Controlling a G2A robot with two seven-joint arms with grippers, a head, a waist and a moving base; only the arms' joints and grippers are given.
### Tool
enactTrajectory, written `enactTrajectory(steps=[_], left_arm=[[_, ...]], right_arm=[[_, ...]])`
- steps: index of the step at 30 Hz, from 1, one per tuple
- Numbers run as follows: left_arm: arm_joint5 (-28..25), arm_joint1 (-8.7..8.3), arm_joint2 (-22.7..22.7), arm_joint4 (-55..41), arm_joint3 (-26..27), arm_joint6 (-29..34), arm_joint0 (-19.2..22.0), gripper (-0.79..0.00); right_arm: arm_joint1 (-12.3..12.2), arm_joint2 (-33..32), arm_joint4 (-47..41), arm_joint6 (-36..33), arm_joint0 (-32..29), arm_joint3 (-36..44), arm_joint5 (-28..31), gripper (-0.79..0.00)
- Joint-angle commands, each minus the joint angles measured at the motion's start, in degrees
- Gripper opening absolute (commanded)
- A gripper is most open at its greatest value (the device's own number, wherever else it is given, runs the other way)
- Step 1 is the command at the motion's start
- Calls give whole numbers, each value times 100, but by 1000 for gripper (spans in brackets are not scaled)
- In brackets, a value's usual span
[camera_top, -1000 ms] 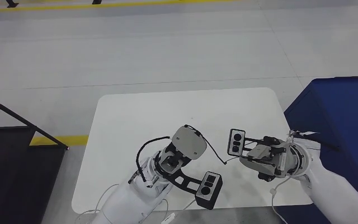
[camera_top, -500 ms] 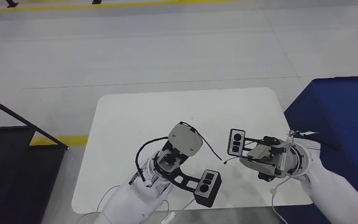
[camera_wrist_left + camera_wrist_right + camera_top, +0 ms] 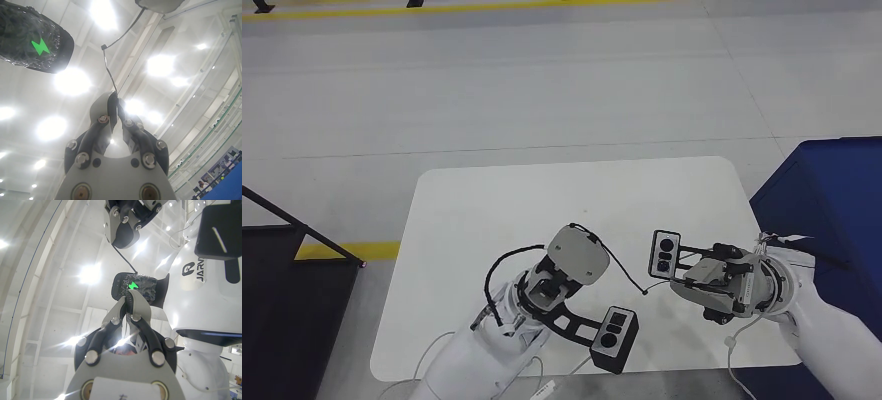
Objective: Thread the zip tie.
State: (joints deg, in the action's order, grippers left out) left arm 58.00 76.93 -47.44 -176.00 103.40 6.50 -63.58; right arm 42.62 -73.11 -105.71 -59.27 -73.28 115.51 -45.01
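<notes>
A thin black zip tie [image 3: 618,266] hangs in the air between my two grippers, above the white table [image 3: 492,210]. My left gripper [image 3: 116,95] is shut on one end of the strap [image 3: 109,71]. From there the strap runs to a small square head [image 3: 103,47], and a further length leads from the head to my right gripper [image 3: 157,3]. My right gripper [image 3: 129,292] is shut on a thin black strand. The left gripper [image 3: 115,241] is seen opposite it, with the strap [image 3: 123,257] reaching toward the right fingertips.
A blue block [image 3: 832,200] stands just off the table's right edge. A dark frame [image 3: 282,290] stands to the left of the table. Both arms are over the table's near half, close to its front edge.
The left gripper drifted slightly left and then back with the strap in it. The right arm kept still.
</notes>
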Motion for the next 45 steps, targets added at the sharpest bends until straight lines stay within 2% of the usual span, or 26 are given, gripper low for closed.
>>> enactTrajectory(steps=[1,12,18,25,32,36,42,45], left_arm=[[0,5,-12,0,14,-16,-11,-785],[0,18,-135,279,47,-399,-34,-785],[0,46,-234,674,103,-335,-117,-785],[0,101,-364,1170,203,-14,-154,-785],[0,160,-514,2015,363,629,-206,-785],[0,184,-449,2348,291,869,-217,-785],[0,206,-343,2370,150,1099,-200,-785],[0,210,-289,2331,68,971,-155,-785]], right_arm=[[0,0,0,0,0,0,0,-785],[0,0,0,0,0,0,0,-785],[31,-18,-67,218,-41,113,59,-785],[99,-54,-333,391,-114,88,-6,-785],[159,-141,-601,652,-121,86,-153,-785],[196,-188,-623,716,-150,112,-147,-785],[248,-264,-633,781,-227,133,-151,-785],[266,-290,-660,841,-257,151,-189,-785]])
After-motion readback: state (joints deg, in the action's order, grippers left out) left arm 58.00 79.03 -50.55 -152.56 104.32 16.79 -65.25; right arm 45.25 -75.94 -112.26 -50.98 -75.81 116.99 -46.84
